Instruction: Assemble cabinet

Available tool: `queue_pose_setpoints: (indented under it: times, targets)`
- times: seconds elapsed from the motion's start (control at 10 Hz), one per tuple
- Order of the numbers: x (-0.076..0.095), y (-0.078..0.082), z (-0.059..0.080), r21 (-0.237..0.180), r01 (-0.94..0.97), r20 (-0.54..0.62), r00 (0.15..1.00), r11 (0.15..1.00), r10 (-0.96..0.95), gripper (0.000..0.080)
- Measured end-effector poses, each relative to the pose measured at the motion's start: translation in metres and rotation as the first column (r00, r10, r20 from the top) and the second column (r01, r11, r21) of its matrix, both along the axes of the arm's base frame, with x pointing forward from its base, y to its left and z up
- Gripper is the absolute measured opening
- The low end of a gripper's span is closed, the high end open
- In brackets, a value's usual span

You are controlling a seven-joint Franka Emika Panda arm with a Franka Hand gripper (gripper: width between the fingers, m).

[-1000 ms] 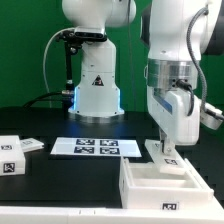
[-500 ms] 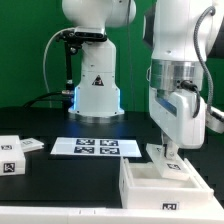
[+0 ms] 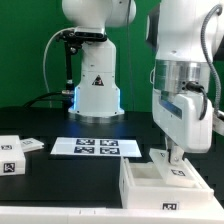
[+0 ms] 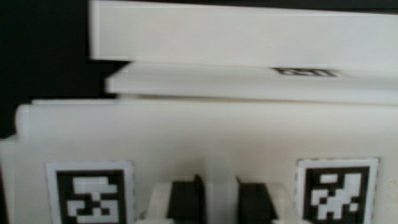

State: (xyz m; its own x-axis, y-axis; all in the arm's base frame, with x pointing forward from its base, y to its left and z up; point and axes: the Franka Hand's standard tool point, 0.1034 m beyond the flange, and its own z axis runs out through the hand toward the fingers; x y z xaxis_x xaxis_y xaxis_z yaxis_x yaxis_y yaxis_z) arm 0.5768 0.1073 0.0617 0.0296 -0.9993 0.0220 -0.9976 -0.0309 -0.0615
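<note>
The white cabinet box (image 3: pixel 140 186) stands at the front on the exterior view's right, open side up. My gripper (image 3: pixel 177 158) hangs over its far right corner, shut on a white tagged panel (image 3: pixel 178 172) that it holds tilted at the box's rim. In the wrist view the dark fingertips (image 4: pixel 187 203) stand close together around a thin ridge in the middle of this panel (image 4: pixel 196 135), which carries two square tags. White walls of the box (image 4: pixel 231 40) show beyond it.
The marker board (image 3: pixel 95 147) lies flat in the middle of the black table. Two white tagged cabinet parts (image 3: pixel 12 153) lie at the exterior view's left edge. The robot's base (image 3: pixel 95 95) stands at the back.
My gripper has moved a little to the exterior view's right and slightly down, carrying the panel over the box's open top. Nothing else has moved.
</note>
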Motion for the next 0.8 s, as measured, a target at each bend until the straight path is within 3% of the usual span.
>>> queue_pose_setpoints:
  times: [0.2,0.8]
  targets:
    - [0.0166,0.0002,-0.0006,-0.010,0.010,0.016,1.000,1.000,-0.010,0.0064]
    - [0.0170,0.0005,-0.0005,-0.007,0.035,-0.016,0.999,0.999,-0.035,0.0070]
